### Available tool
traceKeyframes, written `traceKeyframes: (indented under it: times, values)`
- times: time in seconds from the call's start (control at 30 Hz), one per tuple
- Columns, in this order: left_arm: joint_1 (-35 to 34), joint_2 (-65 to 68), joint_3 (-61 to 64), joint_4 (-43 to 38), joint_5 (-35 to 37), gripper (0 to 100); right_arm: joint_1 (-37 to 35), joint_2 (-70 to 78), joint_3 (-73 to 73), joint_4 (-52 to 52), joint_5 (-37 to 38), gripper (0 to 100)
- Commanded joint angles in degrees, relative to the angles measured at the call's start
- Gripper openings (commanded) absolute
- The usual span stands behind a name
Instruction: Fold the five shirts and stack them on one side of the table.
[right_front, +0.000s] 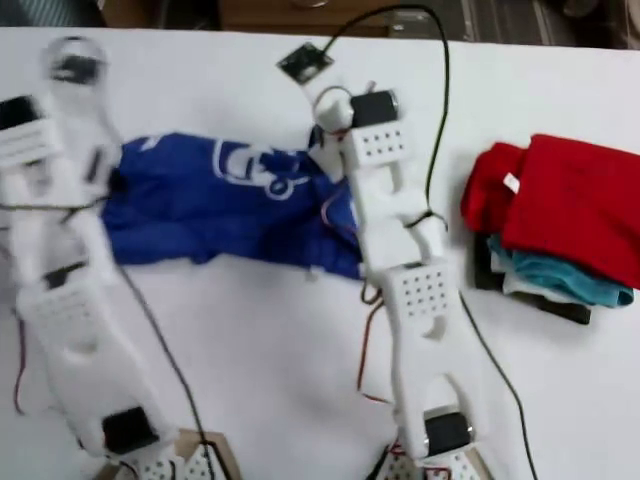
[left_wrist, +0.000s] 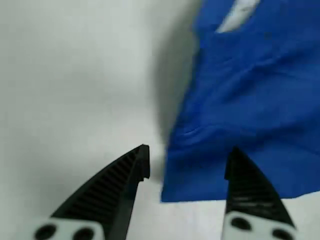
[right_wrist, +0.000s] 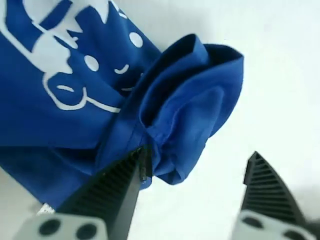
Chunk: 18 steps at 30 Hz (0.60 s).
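Sprawling across the middle-left of the white desk (right_front: 260, 340) is the blue shirt (right_front: 215, 205), unfolded and crumpled, with its white print (right_front: 250, 165) facing up. Over on the right side sits the stack: a red shirt (right_front: 570, 205) on top, a teal shirt (right_front: 560, 280) peeking out beneath it, then a white layer (right_front: 520, 288) and a black one (right_front: 565, 310) at the bottom. That pile is well apart from the blue shirt.

Now the left arm (right_front: 70, 300): it stands at the shirt's left end, and the left jaws are wide open, not closed on any cloth. One finger (left_wrist: 115, 190) hangs over bare desk and the other finger (left_wrist: 250, 190) over blue fabric, so the pair straddles the shirt's edge (left_wrist: 167, 170) near a corner.

The right arm (right_front: 415, 290) runs up from the near side of the desk and across the shirt's right end. The right jaws are open too! A bunched fold (right_wrist: 190, 100) of blue fabric lies between them, close against one finger (right_wrist: 125, 185). The opposite finger (right_wrist: 265, 190) is out over white desk, clear of the cloth. The white print (right_wrist: 65, 75) sits just beside that fold.

A black cable (right_front: 443, 110) loops over the desk at the right arm, between the blue shirt and the stack.
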Motion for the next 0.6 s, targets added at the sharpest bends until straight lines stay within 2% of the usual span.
traceKeyframes:
  times: [0.0,0.2,0.4,0.47,0.57]
  values:
    - [4.4,3.43,-2.51,-0.7,-0.09,27,-0.75,-6.55,3.87,0.13,-0.09,30.5]
    - [3.34,11.34,-2.51,-3.25,-0.09,27,-0.75,-6.37,11.25,-1.1,-0.09,30.5]
    - [-0.44,12.48,-2.95,-2.9,-0.18,27,-0.75,-6.37,19.6,-7.25,0.0,30.0]
    - [-2.99,12.84,-5.41,-2.64,-0.18,27,-0.57,-6.37,21.63,-8.22,0.0,25.5]
    - [-7.56,13.27,-8.57,-2.99,-0.62,27,0.22,-6.37,22.59,-9.19,0.26,12.2]
